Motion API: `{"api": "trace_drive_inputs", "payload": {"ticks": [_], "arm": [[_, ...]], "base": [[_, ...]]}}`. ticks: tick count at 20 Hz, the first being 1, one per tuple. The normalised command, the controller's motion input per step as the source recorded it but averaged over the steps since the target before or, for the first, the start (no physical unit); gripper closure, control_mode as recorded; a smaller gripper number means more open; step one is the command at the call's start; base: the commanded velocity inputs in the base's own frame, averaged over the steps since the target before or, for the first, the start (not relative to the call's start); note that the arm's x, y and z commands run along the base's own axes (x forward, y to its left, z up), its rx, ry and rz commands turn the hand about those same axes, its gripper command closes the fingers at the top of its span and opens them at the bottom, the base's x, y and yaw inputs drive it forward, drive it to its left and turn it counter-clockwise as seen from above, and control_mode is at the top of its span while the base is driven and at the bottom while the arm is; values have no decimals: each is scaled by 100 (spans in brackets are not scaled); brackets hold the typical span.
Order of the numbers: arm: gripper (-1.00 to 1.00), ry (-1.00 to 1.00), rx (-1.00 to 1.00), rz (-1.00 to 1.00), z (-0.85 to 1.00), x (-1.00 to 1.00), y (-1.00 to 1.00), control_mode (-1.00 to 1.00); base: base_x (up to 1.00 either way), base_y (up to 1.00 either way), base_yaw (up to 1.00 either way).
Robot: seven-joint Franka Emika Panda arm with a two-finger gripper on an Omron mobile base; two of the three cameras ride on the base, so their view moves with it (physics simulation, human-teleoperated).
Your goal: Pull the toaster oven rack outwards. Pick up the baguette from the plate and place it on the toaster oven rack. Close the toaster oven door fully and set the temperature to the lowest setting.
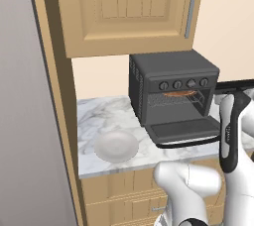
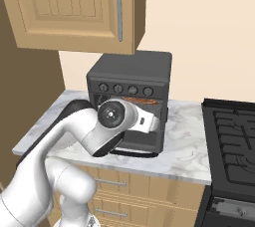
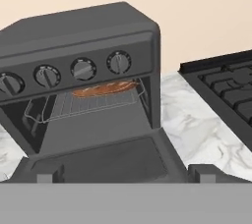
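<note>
toaster oven (image 1: pixel 171 88): we see it sitting on the marble counter (image 1: pixel 99 116), under the wooden cabinet (image 1: pixel 124 7), with the black stovetop (image 2: pixel 231 136) off to its right.
toaster oven door (image 3: pixel 98 161): dropped all the way down, lying flat in front of the opening.
toaster oven rack (image 3: pixel 88 104): up in the cavity, just below the four knobs.
baguette (image 3: pixel 103 89): lying across the back of the rack, so it's inside the oven.
plate (image 1: pixel 116 145): on the counter, left of the open door, nothing on it.
gripper (image 3: pixel 125 173): jaws spread wide, holding nothing, hovering right over the door's front edge.
</note>
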Motion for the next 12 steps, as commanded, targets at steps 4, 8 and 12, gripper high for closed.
{"api": "trace_drive_inputs", "payload": {"ticks": [4, 8, 12], "arm": [[-100, 0, 0, -16, 0, 0, 0, -100], [-100, 0, 5, -10, 0, 0, 0, -100], [-100, 0, 9, -5, 0, -2, -1, -100]], "base": [[0, 0, 0], [0, 0, 0], [0, 0, 0]]}}
